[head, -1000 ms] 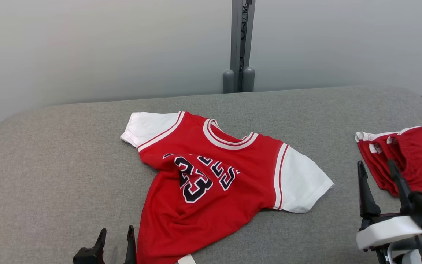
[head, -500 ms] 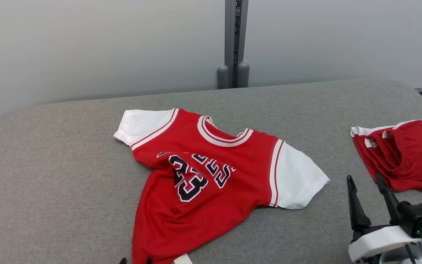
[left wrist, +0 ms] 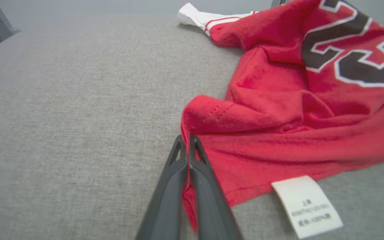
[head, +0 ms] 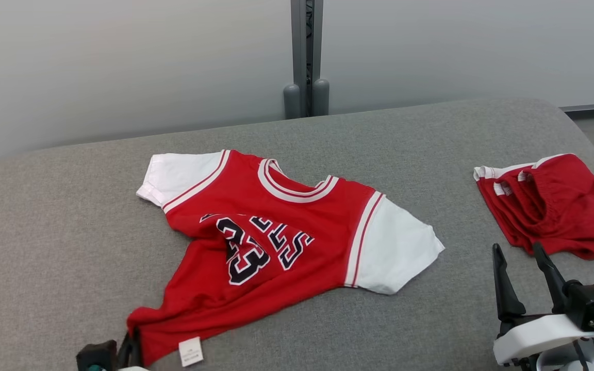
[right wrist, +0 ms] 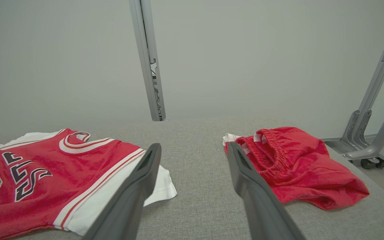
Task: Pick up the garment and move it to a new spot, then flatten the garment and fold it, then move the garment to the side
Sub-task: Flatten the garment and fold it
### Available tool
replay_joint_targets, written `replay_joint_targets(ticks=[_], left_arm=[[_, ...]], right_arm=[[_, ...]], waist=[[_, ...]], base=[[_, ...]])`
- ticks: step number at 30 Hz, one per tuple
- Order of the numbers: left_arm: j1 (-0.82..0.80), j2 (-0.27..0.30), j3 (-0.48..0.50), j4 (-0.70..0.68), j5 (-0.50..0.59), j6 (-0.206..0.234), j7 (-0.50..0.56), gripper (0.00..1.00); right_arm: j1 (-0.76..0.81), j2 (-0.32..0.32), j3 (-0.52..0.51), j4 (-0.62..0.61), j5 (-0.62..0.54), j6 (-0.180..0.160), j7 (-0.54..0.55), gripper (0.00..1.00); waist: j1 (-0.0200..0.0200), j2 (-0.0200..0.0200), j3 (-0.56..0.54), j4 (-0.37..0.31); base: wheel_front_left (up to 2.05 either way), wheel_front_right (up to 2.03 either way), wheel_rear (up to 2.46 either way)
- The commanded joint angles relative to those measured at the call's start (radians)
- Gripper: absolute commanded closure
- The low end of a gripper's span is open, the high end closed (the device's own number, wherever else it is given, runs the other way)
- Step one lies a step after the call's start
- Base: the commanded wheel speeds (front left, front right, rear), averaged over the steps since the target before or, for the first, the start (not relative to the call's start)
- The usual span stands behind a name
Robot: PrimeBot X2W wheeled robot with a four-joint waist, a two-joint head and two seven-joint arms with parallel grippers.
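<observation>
At the front edge of the surface (head: 70, 232), the left gripper (left wrist: 188, 138) is closed on a hem corner of the garment (head: 271, 232); the right gripper (head: 516, 248) is open, empty. This thin pinch may slip in lifting.

The left gripper (left wrist: 186, 140) is held low, its jaws pinched together on the garment's (left wrist: 278, 110) hem. The right gripper (right wrist: 193, 146) is poised with jaws spread wide.
</observation>
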State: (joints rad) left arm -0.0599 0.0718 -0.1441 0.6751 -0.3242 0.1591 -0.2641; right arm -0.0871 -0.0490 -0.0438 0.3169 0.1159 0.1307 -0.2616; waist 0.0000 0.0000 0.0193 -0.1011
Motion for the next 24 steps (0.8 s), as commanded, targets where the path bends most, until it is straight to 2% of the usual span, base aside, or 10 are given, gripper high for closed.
replay_joint_targets(ticks=[1,6,7,8,11,17,24], left_arm=[[-0.02,0.02,0.023,0.006,0.013,0.002,0.0,1.0],[-0.054,0.058,0.068,0.052,0.051,-0.014,0.0,1.0],[-0.06,0.062,0.071,0.066,0.058,-0.018,0.0,0.56],[-0.066,0.063,0.077,0.073,0.064,-0.02,0.0,0.0],[-0.071,0.061,0.101,0.058,0.079,-0.016,0.0,0.0],[-0.004,0.035,0.165,-0.064,0.122,-0.011,0.0,0.0],[0.079,-0.007,0.17,-0.176,0.171,-0.022,0.0,0.0]], right_arm=[[0.001,-0.005,0.0,0.007,0.005,0.0,-0.005,0.0],[-0.003,-0.005,0.01,0.016,0.013,0.0,-0.005,0.0],[-0.003,-0.005,0.014,0.019,0.016,0.0,-0.005,0.0],[-0.004,-0.005,0.016,0.022,0.018,0.0,-0.005,0.0],[-0.007,-0.004,0.026,0.023,0.023,0.0,-0.005,0.0],[-0.001,-0.004,0.049,0.016,0.022,0.0,-0.005,0.0],[0.015,-0.004,0.079,0.042,0.018,0.0,-0.005,0.0]], waist=[[0.0,0.0,0.001,-0.001],[0.0,0.0,0.0,-0.004],[0.0,0.0,-0.002,-0.005],[0.0,0.0,-0.003,-0.005],[0.0,0.0,-0.008,-0.005],[0.0,0.0,-0.026,-0.003],[0.0,0.0,-0.044,0.016]], base=[[0.0,0.0,0.0],[0.0,0.0,0.0],[0.0,0.0,0.0],[0.0,0.0,0.0],[0.0,0.0,0.0],[0.0,0.0,0.0],[0.0,0.0,0.0]])
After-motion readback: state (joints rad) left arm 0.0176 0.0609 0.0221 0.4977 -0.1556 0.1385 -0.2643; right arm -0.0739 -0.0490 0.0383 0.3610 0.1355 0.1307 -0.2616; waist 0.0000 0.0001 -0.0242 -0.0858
